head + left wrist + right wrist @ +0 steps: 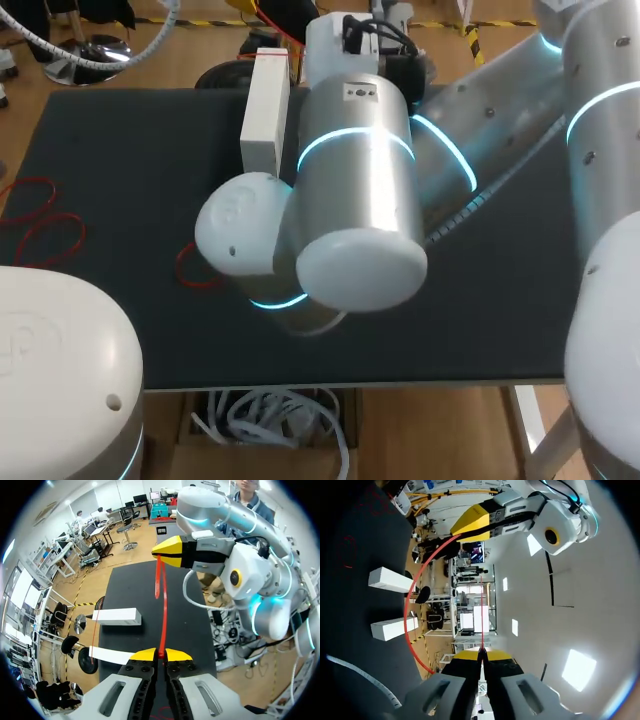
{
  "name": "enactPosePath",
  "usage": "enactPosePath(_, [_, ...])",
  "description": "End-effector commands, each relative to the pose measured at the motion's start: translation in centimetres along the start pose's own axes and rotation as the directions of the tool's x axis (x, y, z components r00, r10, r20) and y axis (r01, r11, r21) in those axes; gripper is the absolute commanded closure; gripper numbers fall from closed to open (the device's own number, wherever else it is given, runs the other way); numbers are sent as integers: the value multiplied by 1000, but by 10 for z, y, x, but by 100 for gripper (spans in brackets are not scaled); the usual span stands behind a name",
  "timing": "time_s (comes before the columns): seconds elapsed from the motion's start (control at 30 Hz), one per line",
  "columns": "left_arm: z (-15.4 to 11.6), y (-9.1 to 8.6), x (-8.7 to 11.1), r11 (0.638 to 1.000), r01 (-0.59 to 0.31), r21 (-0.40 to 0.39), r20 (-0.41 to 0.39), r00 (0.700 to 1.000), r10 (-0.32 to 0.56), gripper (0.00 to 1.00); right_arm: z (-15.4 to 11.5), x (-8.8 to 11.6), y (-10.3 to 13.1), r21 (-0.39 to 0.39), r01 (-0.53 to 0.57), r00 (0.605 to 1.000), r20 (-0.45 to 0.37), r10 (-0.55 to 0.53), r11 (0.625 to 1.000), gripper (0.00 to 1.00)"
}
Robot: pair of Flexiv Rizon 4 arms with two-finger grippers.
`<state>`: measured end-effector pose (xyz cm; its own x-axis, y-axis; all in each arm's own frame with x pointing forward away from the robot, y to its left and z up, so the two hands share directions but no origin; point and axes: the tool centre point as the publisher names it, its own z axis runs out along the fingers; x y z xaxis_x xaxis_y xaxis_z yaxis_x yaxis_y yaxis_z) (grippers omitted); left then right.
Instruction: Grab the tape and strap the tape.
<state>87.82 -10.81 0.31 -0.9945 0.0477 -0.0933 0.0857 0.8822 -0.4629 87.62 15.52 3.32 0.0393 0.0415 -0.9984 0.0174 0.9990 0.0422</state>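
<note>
Spanning left pincer [161,655] to right pincer [481,654]: thin red tape [164,625] loop.

The right arm [355,190] is brushed silver tubing ringed with glowing cyan bands, capped by white domes and dotted with small screws. The left claw [160,654] and right claw [159,555] share black fingers, bright yellow tips and pale grey housings.
</note>
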Motion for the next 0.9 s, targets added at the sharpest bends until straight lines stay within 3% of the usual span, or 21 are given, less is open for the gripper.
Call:
enactPosePath(0.03, [-1, -1, 0, 1000, 2, -6, -2, 1000, -2, 100, -9, -7, 6, 6, 37, 999, -36, -37, 999, 100])
enactPosePath(0.43, [-1, -1, 0, 1000, 2, -6, -2, 1000, -2, 100, -7, 0, 21, -53, 180, 982, 58, -177, 982, 100])
enactPosePath(0.9, [-1, -1, 0, 1000, 2, -6, -2, 1000, -2, 100, -6, -9, 32, -53, 187, 977, 110, -181, 981, 100])
